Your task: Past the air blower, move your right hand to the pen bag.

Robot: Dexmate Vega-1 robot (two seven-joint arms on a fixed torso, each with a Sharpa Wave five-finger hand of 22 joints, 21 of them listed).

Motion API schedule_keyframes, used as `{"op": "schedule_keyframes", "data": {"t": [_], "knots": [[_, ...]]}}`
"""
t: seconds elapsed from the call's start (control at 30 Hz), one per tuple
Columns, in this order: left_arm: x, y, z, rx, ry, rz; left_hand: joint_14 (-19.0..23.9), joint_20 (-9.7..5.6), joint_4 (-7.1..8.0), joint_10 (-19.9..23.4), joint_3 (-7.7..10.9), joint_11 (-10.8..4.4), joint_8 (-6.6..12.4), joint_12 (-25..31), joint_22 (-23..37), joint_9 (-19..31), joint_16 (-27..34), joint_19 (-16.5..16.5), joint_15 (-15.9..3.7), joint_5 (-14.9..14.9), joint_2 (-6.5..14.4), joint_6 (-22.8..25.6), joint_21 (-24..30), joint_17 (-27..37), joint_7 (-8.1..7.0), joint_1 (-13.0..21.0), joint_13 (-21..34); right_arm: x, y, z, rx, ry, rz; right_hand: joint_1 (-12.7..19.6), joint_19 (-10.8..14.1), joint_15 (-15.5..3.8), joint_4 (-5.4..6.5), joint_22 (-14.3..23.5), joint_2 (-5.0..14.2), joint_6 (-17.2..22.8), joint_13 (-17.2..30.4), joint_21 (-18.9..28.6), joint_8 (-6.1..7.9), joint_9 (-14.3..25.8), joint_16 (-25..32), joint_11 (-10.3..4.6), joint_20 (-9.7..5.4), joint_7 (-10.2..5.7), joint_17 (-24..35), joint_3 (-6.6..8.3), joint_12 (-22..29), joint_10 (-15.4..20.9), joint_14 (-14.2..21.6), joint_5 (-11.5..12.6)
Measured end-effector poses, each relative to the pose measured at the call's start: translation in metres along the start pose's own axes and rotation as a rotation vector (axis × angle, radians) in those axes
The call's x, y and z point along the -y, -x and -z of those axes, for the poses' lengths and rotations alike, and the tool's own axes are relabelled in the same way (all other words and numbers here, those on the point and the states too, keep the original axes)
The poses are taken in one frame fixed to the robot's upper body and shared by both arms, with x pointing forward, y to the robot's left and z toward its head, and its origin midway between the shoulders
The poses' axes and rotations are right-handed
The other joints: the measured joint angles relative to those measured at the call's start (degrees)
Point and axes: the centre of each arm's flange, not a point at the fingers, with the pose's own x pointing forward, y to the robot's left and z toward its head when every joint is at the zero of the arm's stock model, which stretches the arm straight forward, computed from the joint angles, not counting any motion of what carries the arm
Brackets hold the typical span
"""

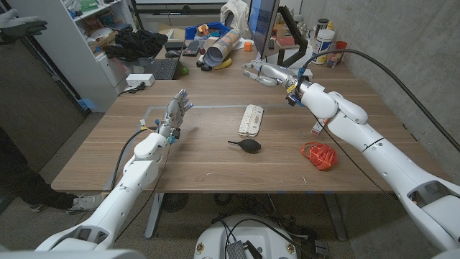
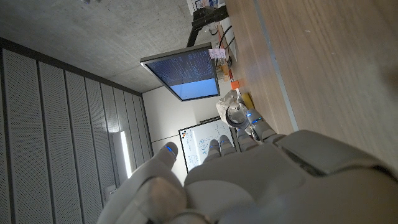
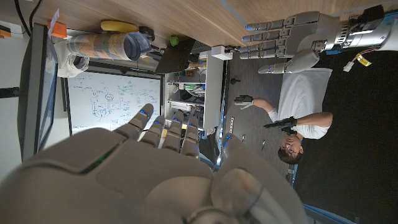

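My right hand point(image 1: 264, 73) hangs over the far side of the wooden worktop point(image 1: 201, 162), fingers point(image 1: 251, 70) stretched out, slightly apart and holding nothing, pointing toward the clutter at the back edge. The pen bag point(image 1: 251, 119), a pale, flat, oblong pouch with a patterned fabric look, lies on the worktop nearer to me than those fingers and a little toward my left, its long axis running front to back. Just beyond it on my side sits the air blower point(image 1: 247, 145), a small black rubber bulb with a thin nozzle pointing left. My left hand point(image 1: 175, 114) stands raised, fingers spread and empty, well left of the bag. The right hand looks the nearer. A coil of orange cord point(image 1: 318, 155) lies under my right forearm.
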Motion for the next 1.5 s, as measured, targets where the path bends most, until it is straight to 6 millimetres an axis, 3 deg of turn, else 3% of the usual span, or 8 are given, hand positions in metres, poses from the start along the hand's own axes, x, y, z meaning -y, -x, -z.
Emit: {"op": "schedule_keyframes", "data": {"t": [1.5], "knots": [[0.004, 0.001, -0.001, -0.006, -0.030, 0.011, 0.00, 0.00, 0.00, 0.31, 0.00, 0.31, 0.00, 0.00, -0.12, 0.00, 0.00, 0.00, 0.00, 0.00, 0.00, 0.30, -0.62, 0.00, 0.30, 0.00, 0.00, -0.016, -0.006, -0.001, -0.024, 0.100, -0.080, -0.01, 0.61, 0.00, 0.00, 0.00, 0.00, 0.48, 0.00, -0.22, 0.00, 0.00, 0.00, -0.11, -0.24, -0.11, 0.00, -0.01, 0.00, 0.50, -0.01, 0.00]]}}
